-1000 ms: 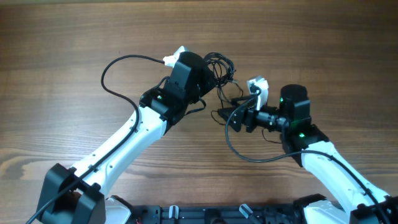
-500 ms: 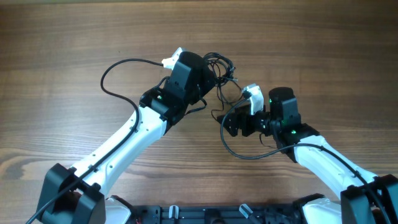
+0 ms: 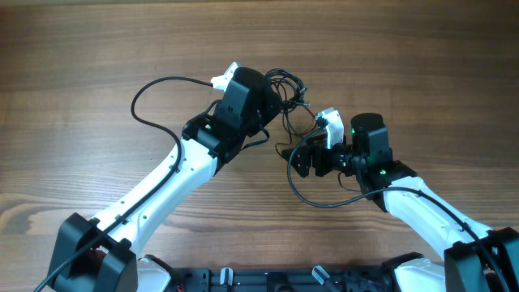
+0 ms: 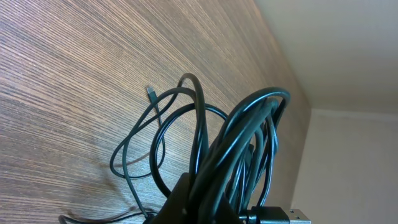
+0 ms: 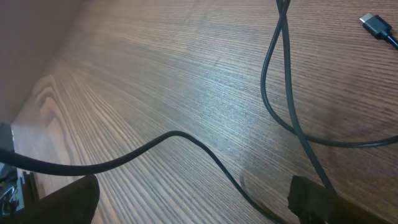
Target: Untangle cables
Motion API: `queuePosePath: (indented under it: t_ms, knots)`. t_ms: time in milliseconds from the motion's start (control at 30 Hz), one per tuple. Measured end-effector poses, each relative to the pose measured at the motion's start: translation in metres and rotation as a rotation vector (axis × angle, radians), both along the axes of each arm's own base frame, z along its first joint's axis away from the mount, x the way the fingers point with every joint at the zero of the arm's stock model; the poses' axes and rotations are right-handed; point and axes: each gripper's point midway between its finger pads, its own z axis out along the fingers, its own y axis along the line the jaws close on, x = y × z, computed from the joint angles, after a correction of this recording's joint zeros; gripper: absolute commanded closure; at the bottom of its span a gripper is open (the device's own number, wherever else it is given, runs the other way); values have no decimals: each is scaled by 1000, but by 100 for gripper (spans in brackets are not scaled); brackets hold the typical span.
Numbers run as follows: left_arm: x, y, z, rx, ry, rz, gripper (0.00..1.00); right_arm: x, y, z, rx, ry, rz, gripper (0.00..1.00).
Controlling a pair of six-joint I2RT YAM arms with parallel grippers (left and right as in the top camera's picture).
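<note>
Left pincer (image 4: pixel 205 200) clamped on the cables (image 4: pixel 245 134); the bundle sits mid-table (image 3: pixel 97 49), at 1 o'clock of that wrist. Loose loops rest on the wood. Right pincer (image 5: pixel 189 196), at 6 o'clock of the bundle: jaws wide, gripping nothing, strands toward 1 o'clock.

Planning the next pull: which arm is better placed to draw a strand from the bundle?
Right. The right gripper is open beside a loose strand on the table; the left gripper holds the bundled cables.

Bright even light, soft faint shadows beside the cables (image 4: pixel 244 134), pale sheen on the table (image 5: pixel 155 74), near foreground blurred.
</note>
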Motion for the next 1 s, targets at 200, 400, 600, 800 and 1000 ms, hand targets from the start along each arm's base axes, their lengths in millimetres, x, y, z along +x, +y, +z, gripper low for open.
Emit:
queuePosePath:
  t_ms: [200,400,600,800,1000]
  knots:
    - [1,2,0,63,-44,-48,96,4,1,5,10,-32,0,0]
    - [5,2,3,75,-73,-48,96,15,5,20,36,-117,0,0]
    - [8,1,8,67,-93,-41,96,26,11,45,86,-235,17,2]
    - [9,1,8,66,-95,-41,96,20,15,46,108,-224,53,96]
    - [9,2,8,72,-100,-37,96,19,18,51,156,-187,44,96]
